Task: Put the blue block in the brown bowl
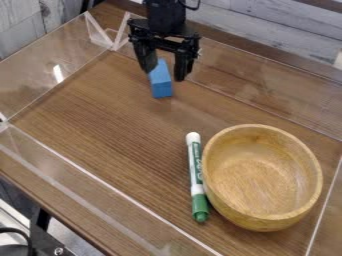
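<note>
The blue block [162, 80] stands on the wooden table at the upper middle of the camera view. My gripper [166, 66] hangs straight down over it, black fingers [143, 59] spread open on either side of the block's top. I cannot tell whether the fingers touch the block. The brown bowl [262, 175] sits empty at the lower right, well apart from the block.
A green-and-white marker [195, 175] lies just left of the bowl, pointing toward the front. Clear plastic walls [34, 80] border the table on the left, front and right. A wood-panel wall runs behind.
</note>
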`<state>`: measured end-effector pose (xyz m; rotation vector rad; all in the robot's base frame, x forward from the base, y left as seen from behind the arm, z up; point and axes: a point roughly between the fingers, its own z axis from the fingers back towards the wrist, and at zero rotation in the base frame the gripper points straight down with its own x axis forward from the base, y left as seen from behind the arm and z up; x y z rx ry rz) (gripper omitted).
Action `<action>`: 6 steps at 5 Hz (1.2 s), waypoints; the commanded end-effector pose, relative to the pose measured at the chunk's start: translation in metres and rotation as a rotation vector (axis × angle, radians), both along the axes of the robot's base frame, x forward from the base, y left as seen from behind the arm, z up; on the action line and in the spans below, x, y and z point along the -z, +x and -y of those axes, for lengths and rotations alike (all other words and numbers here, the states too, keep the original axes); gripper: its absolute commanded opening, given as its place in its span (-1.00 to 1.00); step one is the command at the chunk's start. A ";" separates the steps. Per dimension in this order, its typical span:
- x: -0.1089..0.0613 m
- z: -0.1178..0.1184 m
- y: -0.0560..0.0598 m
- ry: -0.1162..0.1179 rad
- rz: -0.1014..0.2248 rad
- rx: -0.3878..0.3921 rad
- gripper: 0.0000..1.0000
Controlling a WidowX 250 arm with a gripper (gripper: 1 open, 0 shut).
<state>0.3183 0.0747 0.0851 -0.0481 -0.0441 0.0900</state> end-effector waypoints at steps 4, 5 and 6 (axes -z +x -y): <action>0.012 -0.011 0.018 0.006 0.070 0.006 1.00; 0.019 -0.013 0.023 0.006 0.078 0.009 1.00; 0.026 -0.014 0.026 0.005 0.083 0.012 1.00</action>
